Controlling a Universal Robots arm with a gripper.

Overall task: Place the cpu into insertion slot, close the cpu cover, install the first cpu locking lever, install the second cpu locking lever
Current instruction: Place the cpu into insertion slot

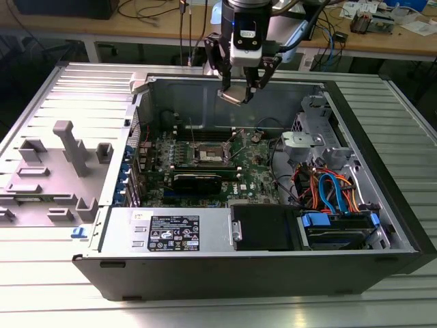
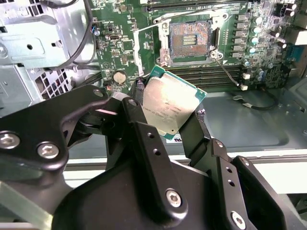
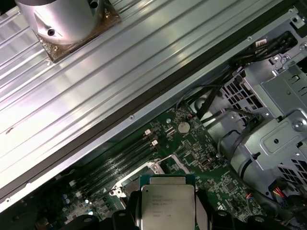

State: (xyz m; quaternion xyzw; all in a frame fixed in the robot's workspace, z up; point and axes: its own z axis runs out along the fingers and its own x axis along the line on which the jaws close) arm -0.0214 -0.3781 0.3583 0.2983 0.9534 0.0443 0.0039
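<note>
Open case (image 1: 273,263) on bench (image 1: 225,311). Motherboard (image 1: 258,172) inside, on case floor. Insertion slot (image 1: 210,156) mid-board; memory slots (image 1: 205,134) between it and rear wall. Tool (image 1: 239,90) above rear wall, cpu (image 1: 231,96) clamped in it, well above slot. Cables (image 1: 328,188) in case toward exterior view's right; moulded tray (image 1: 61,171) beside case, exterior view's left.

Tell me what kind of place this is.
Probably an electronics or robotics lab: an opened computer case lies on a ribbed metal table, the gripper holds the cpu above it, and a cable-strewn workbench stands behind.
</note>
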